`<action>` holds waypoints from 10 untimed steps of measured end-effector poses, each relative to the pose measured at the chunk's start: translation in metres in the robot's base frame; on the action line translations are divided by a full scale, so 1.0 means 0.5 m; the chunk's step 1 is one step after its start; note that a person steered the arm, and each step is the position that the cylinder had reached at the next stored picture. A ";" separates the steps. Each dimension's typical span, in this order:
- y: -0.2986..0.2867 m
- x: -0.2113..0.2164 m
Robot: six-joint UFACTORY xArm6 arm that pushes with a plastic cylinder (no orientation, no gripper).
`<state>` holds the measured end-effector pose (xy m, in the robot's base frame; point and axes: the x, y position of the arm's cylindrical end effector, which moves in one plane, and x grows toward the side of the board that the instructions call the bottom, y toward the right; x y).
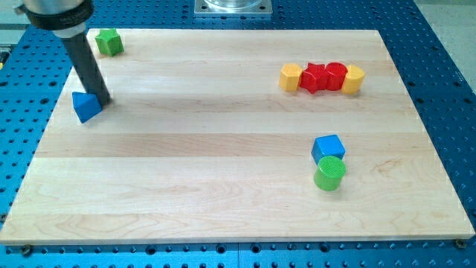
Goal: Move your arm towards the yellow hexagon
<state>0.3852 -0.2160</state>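
The yellow hexagon (290, 76) lies at the view's upper right, at the left end of a row of touching blocks. My tip (103, 101) is far from it, at the view's upper left. It touches the right side of a blue triangle (86, 106). The rod leans up toward the view's top left corner.
To the right of the hexagon stand a red star (313, 78), a red round block (335, 74) and a second yellow block (353, 78). A green star (109, 42) lies at the top left. A blue cube (328, 147) touches a green cylinder (329, 174) at lower right.
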 end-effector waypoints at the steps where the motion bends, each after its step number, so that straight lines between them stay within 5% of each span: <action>1: 0.010 0.000; 5: 0.047 0.028; 9: 0.465 -0.011; 10: 0.471 -0.010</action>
<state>0.3800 0.0196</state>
